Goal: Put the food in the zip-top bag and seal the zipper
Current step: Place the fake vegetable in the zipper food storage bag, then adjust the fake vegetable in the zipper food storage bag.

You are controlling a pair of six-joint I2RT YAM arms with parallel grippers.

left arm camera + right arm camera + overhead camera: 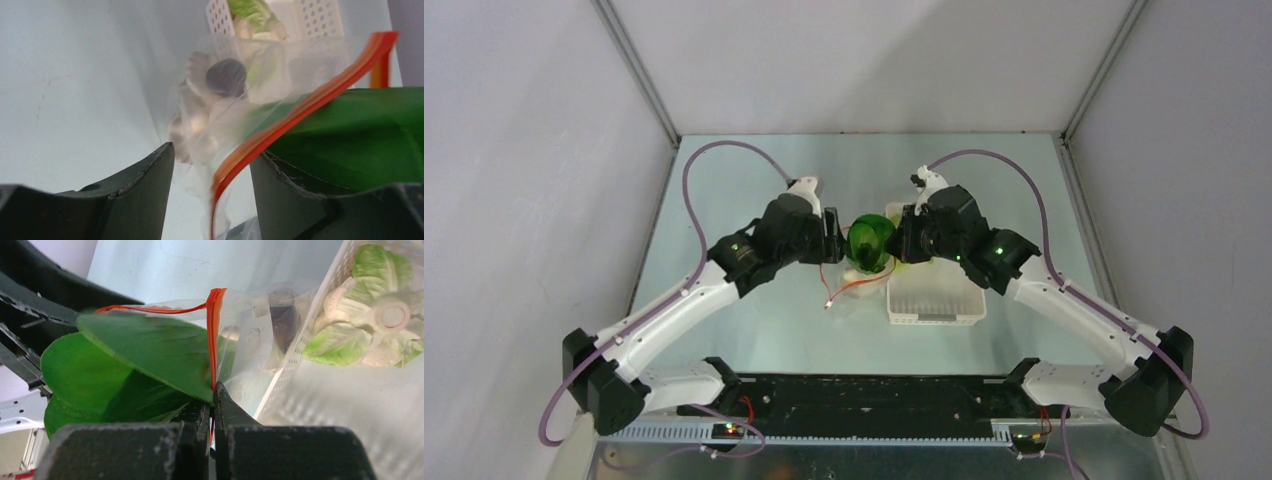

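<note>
So the right gripper is clamped on the zipper, pinching the red-orange strip right at the mouth of the zip-top bag. The left gripper has its jaws apart. The strip runs through the gap between its fingers, but it isn't gripping anything.

The bag hangs between the two arms over the table, just left of the white basket. The dark brown ball and some pale lumps are already inside. The slider dangles at the low end of the strip, on the left arm's side.

The whole thing turns on the bok choy. Its green leaves lie across the mouth, poking out over the zipper toward the left gripper's side. The stem seems to point down into the bag, though the crinkly plastic makes that hard to call. The left arm is the free one and is right beside the leaves, so it's probably the one to push them in. Another leafy piece sits in the basket.
</note>
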